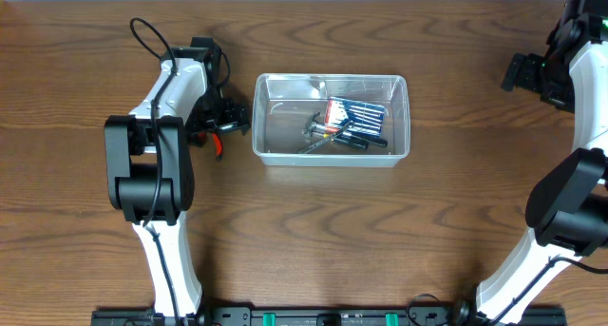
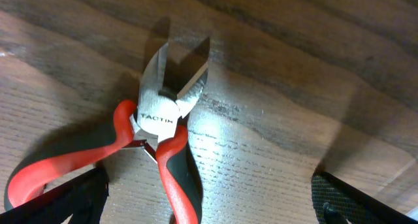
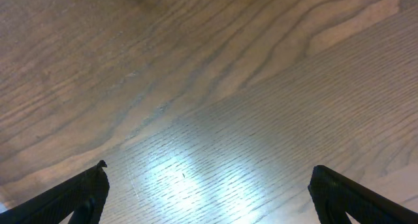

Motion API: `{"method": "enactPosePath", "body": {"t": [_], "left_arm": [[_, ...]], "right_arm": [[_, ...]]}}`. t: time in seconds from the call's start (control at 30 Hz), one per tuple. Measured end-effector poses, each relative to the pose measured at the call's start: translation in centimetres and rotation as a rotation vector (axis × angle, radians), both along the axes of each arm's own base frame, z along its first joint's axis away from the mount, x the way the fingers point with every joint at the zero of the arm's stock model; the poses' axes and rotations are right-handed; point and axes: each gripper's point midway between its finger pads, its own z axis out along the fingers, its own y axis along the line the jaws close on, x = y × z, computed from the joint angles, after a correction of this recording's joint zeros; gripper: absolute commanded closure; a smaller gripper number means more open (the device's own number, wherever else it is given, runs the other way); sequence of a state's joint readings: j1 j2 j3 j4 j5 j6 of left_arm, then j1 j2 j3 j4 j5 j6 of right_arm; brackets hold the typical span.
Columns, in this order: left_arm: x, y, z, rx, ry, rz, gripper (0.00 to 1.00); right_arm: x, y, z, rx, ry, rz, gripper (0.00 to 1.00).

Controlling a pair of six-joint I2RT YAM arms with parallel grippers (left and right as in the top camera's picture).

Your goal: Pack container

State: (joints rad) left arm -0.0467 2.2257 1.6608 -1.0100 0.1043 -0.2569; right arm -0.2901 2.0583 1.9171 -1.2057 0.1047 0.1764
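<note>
The clear container sits mid-table and holds a blue-and-red screwdriver case plus dark hand tools. Left of it, cutting pliers with red-and-black handles lie flat on the wood, their red handle tips showing in the overhead view. My left gripper stands open low over the pliers, its fingers on either side of just one of the handles and not touching them. The same gripper shows just left of the container. At the far right edge, my right gripper is open over bare wood, seen from above too.
The brown wooden table stretches around the container. The left arm's white and black links stand beside the pliers. At the table's right edge rises the right arm.
</note>
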Motion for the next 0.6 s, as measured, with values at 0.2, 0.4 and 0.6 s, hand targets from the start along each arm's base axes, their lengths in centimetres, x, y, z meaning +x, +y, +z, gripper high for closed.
{"method": "enactPosePath", "body": {"t": [0.2,0.4,0.6], "left_arm": [[0.14,0.01,-0.01,0.000,-0.006,0.000,0.12],[0.11,0.05,-0.01,0.003,-0.005,-0.007,0.29],[0.11,0.06,-0.01,0.003,-0.005,-0.012,0.35]], "right_arm": [[0.01,0.00,0.00,0.000,0.000,0.000,0.01],[0.00,0.00,0.00,0.000,0.000,0.000,0.01],[0.00,0.00,0.00,0.000,0.000,0.000,0.01]]}}
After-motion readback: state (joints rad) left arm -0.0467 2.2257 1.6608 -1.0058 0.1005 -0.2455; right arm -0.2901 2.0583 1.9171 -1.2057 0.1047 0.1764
